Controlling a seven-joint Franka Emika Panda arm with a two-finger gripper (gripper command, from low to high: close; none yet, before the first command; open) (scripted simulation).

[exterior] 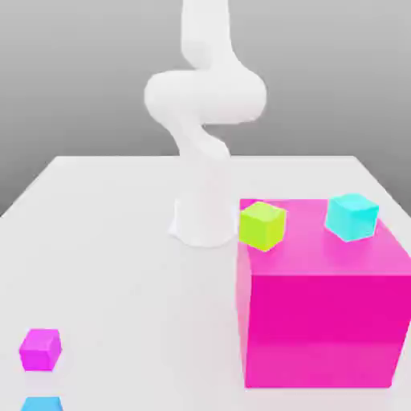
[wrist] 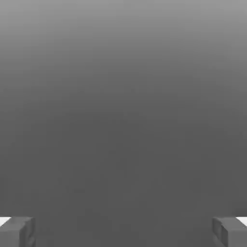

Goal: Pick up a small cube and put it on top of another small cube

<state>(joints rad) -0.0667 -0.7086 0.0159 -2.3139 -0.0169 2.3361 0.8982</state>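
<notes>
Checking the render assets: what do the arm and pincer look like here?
The arm is plain glossy white, made of smooth rounded links on a cylindrical base, with no cables, seams or markings visible. The pincer has two blocky dark-grey fingers with flat faces, each with a small white patch at its outer corner.

No readable text, labels or numbers anywhere.
</notes>
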